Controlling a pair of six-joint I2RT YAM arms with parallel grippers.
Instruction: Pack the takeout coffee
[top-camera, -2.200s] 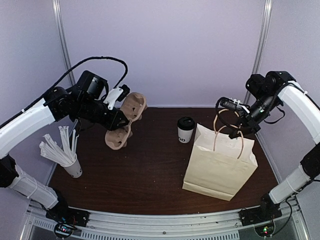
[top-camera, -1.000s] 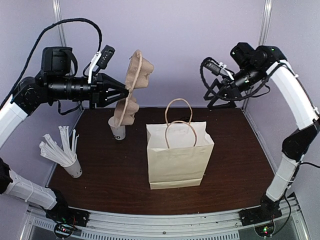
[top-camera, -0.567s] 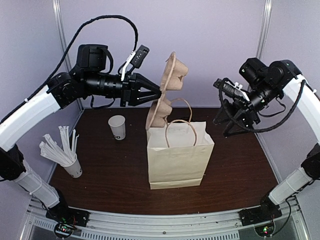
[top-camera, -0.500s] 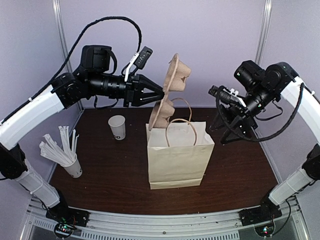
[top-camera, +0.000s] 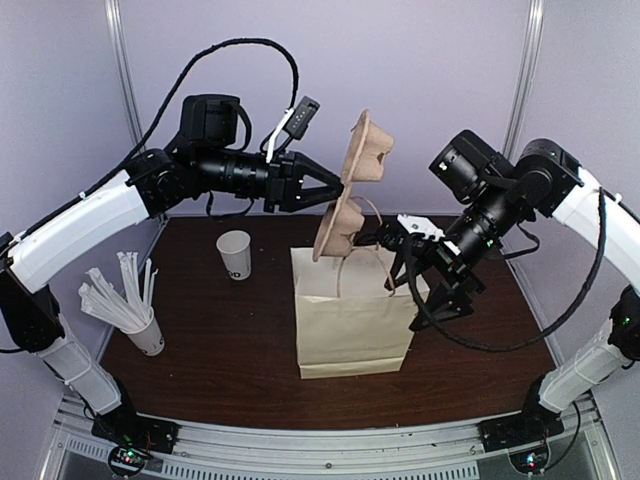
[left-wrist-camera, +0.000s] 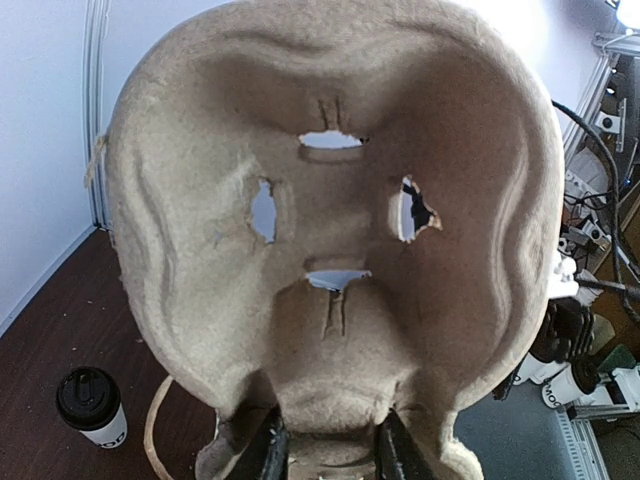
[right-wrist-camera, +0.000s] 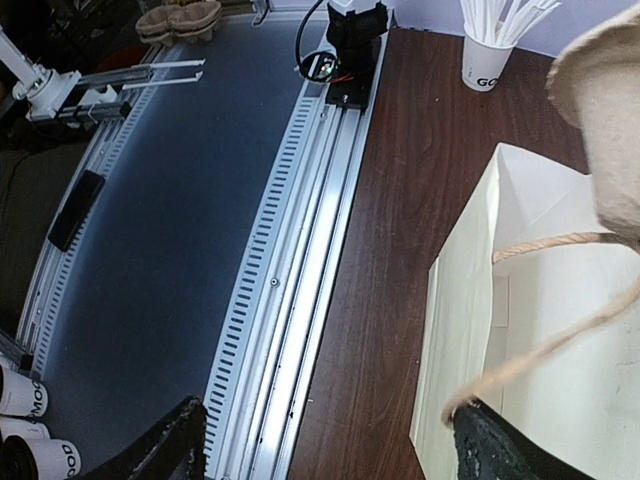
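Note:
The takeout coffee (left-wrist-camera: 90, 405), a white cup with a black lid, shows only in the left wrist view, on the table beside a bag handle. In the top view the bag hides it. My left gripper (top-camera: 335, 190) (left-wrist-camera: 332, 455) is shut on the middle of the brown pulp cup carrier (top-camera: 352, 190) (left-wrist-camera: 330, 230), which hangs upright over the open paper bag (top-camera: 345, 330) (right-wrist-camera: 500, 300). My right gripper (top-camera: 415, 285) (right-wrist-camera: 335, 450) is wide open at the bag's right rim. One twine handle lies against its right finger (right-wrist-camera: 490, 450).
A lidless white cup (top-camera: 235, 255) stands left of the bag. A cup of wrapped straws (top-camera: 145, 335) (right-wrist-camera: 487, 60) sits near the left edge. The metal rail (right-wrist-camera: 300, 300) runs along the table's front. Spare cups (right-wrist-camera: 20, 400) and carriers (right-wrist-camera: 180, 18) lie off the table.
The left arm carried the carrier rightward until it hangs over the bag's mouth. The right arm came leftward from near the wall to the bag's right rim.

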